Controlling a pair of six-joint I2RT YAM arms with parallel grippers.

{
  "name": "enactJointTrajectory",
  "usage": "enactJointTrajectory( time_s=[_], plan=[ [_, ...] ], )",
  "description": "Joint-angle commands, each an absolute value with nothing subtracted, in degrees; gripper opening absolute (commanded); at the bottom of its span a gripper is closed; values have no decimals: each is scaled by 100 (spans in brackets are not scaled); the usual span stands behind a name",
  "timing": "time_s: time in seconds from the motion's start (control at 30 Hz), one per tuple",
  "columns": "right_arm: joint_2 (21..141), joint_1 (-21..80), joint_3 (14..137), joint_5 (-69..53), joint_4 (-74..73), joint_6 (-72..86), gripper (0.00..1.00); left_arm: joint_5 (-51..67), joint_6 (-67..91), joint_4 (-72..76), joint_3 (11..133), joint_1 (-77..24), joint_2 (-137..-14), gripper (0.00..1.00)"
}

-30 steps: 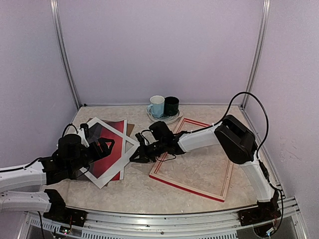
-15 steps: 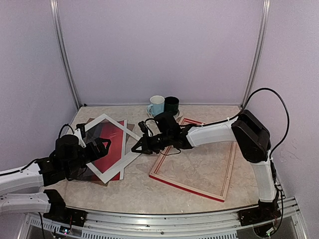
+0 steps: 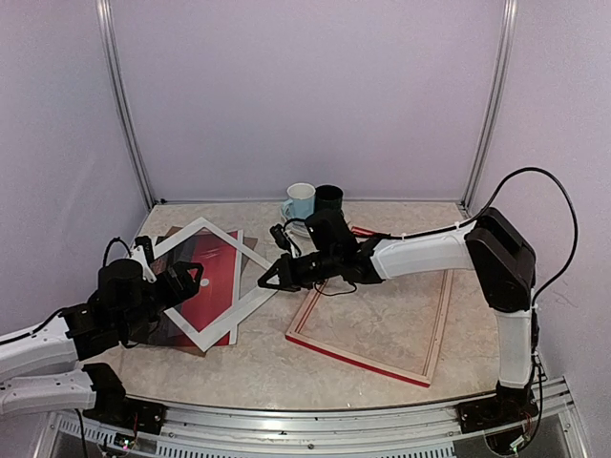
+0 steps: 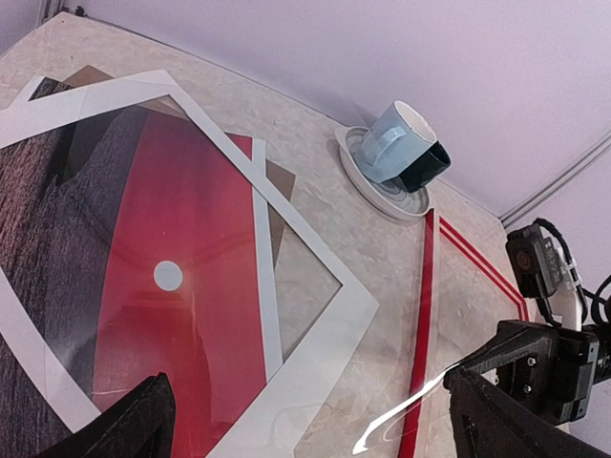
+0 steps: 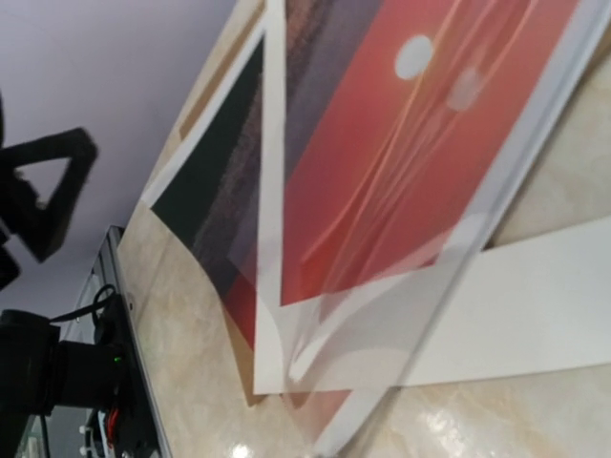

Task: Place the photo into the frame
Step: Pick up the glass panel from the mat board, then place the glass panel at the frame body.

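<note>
The photo (image 3: 205, 277), a red sunset with a small white sun, lies face up at the left, also seen in the left wrist view (image 4: 181, 286) and the right wrist view (image 5: 382, 162). A white mat border (image 3: 243, 305) lies skewed across it. The red frame (image 3: 368, 358) lies flat to the right, apart from the photo. My right gripper (image 3: 267, 281) reaches to the mat's right corner, shut on the corner of a clear sheet (image 5: 382, 315) that tilts up over the photo. My left gripper (image 3: 188, 279) hovers open above the photo, nothing between its fingers (image 4: 134, 425).
A brown backing board (image 3: 250, 250) peeks out beneath the photo. A pale blue cup and a black cup sit on a saucer (image 3: 315, 202) at the back wall, between the photo and the frame. Metal posts stand at the rear corners.
The right arm has drawn to the right and a little back, its shut gripper rising along the mat's right corner. The mat has shifted slightly toward the back. The left gripper has drawn back a little.
</note>
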State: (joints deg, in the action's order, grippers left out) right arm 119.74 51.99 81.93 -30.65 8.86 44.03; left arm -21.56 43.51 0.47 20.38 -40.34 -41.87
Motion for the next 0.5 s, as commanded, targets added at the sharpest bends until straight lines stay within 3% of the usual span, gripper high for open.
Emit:
enactJointTrajectory(
  time_s=[0.0, 0.47],
  plan=[
    [11436, 5194, 8011, -2895, 917, 3984, 0, -2379, 4391, -184, 1961, -4078, -4040, 99],
    [9943, 5194, 6428, -2052, 881, 3815, 0, -2444, 4411, -216, 1954, -4078, -3911, 99]
  ],
)
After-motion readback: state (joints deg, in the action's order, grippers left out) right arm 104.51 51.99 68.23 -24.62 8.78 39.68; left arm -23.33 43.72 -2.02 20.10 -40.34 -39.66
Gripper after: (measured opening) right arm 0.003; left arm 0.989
